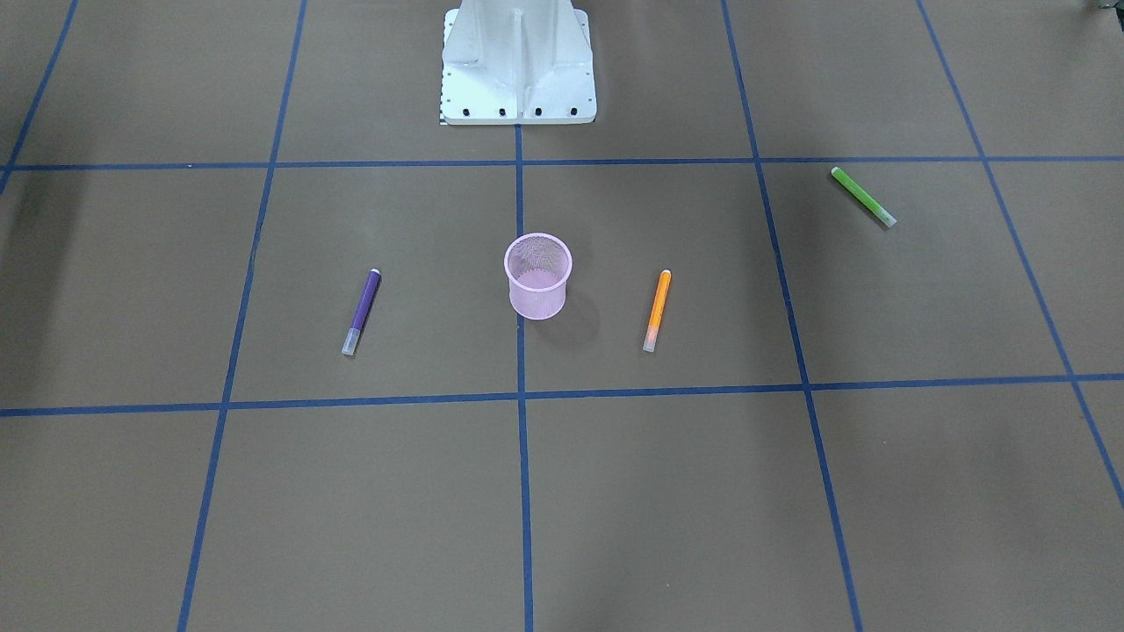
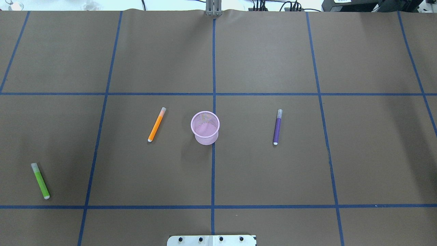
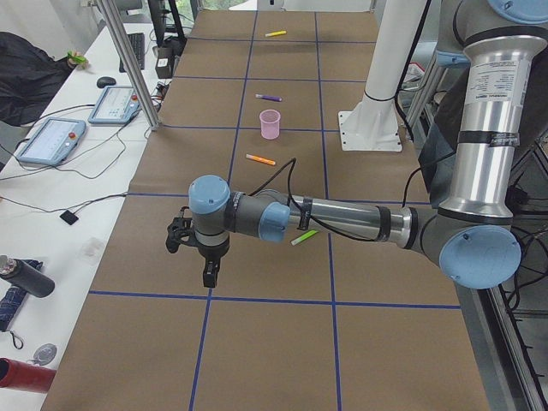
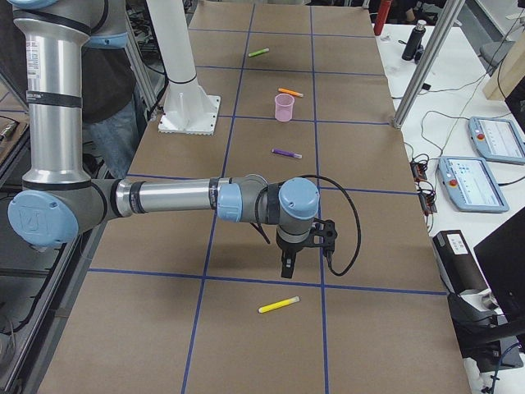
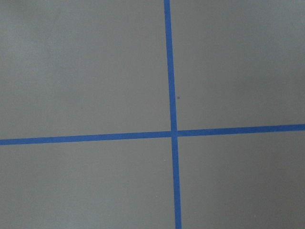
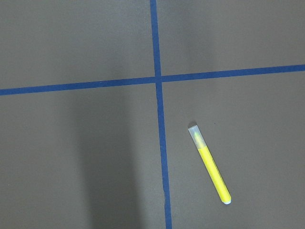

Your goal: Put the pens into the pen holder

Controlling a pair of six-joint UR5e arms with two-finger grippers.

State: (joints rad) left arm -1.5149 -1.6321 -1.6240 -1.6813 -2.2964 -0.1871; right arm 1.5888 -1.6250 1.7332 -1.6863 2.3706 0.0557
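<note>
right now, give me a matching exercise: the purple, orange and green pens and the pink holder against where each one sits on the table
Things:
1 purple pen
2 orange pen
3 green pen
4 pen holder

Places:
a standing on the centre tape line
b lying on the robot's right of the holder
c lying far out on the robot's left
d lying on the robot's left, close to the holder

Pairs: 1-b, 2-d, 3-c, 4-a
</note>
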